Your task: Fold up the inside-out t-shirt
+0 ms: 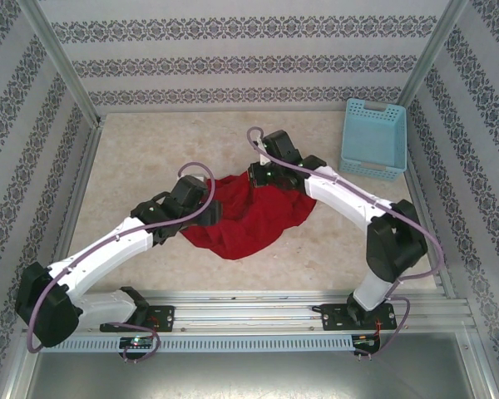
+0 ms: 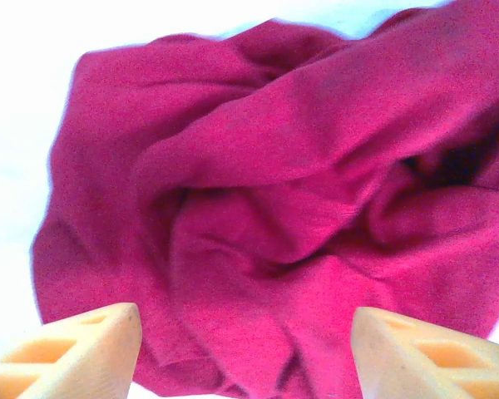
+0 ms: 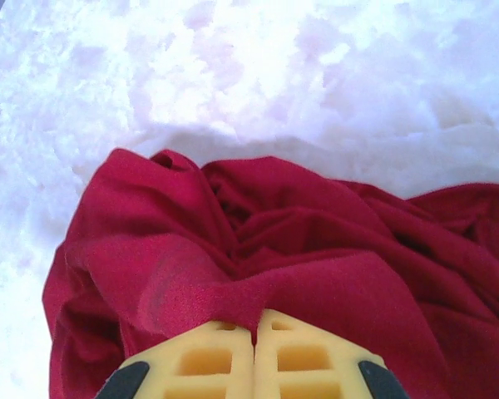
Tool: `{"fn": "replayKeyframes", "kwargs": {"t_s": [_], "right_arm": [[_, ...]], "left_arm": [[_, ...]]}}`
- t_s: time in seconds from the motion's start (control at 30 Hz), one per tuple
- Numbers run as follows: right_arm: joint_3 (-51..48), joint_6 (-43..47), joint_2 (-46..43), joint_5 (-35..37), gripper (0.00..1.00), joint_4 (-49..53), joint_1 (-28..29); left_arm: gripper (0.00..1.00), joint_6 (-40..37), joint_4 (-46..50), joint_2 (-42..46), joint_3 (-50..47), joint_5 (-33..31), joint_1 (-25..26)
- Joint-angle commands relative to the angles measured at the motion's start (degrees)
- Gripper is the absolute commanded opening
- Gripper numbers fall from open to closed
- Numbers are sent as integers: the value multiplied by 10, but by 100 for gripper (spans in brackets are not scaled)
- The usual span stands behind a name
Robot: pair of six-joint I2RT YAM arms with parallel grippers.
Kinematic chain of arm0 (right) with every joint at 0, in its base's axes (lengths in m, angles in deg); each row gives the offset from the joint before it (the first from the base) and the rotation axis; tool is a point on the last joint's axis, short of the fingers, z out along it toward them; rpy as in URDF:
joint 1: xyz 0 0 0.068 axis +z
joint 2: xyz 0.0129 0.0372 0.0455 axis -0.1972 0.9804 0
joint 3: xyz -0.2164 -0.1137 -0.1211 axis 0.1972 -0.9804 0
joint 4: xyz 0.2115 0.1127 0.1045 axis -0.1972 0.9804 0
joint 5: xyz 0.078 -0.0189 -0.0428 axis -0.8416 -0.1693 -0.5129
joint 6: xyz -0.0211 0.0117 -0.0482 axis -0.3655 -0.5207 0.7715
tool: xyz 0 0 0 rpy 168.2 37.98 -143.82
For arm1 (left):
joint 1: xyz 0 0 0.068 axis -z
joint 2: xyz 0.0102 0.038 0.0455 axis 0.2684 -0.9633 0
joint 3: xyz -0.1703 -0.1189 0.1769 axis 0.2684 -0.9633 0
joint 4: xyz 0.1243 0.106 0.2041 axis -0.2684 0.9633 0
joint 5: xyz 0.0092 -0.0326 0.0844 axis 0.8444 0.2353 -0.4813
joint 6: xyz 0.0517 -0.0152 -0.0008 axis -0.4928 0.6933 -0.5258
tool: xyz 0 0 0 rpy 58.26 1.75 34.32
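Since my arms cover part of it, I cannot make out sleeves on the one crumpled shirt (image 1: pixel 249 218) lying left of the one basket (image 1: pixel 373 170); my left pincer (image 2: pixel 245 320) gapes empty, and my right pincer (image 3: pixel 255 320) nips a fold.

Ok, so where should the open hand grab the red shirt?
Probably the thick fold ridge across the red t-shirt, under the left gripper. Come straight down from above, straddling it: the ridge stands up from the crumpled cloth, so it should pinch easier than flat parts.
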Motion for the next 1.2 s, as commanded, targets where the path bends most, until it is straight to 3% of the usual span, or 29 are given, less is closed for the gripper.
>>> {"fn": "replayKeyframes", "kwargs": {"t_s": [0.0, 0.2, 0.37, 0.47, 0.63, 0.73, 0.77, 0.97, 1.17], "right_arm": [[41, -6, 32, -22, 0, 2, -7], [43, -17, 62, -37, 3, -13, -25], [48, -18, 81, -46, 4, -12, -35], [42, -23, 82, -40, 4, -16, -39], [32, -25, 81, -8, 7, -13, -45], [32, -14, 83, 16, 8, -2, -48], [32, -8, 84, 20, 8, -4, -48], [34, 20, 89, 72, 12, 14, -51], [-48, 23, 2, 91, 31, 7, -38]], "left_arm": [[73, -11, -51, -45, 18, 28, 13], [72, -20, -125, -158, 36, 29, 13], [61, -21, -134, -216, 75, 28, 13], [49, -27, -122, -243, 96, 11, 13], [21, -36, -99, -259, 118, -13, 10], [2, -39, -86, -239, 121, 5, 10], [0, -35, -87, -222, 116, 14, 10], [0, 13, -144, -62, 29, 119, 10], [0, 53, -202, 7, -49, 199, 10]]}}
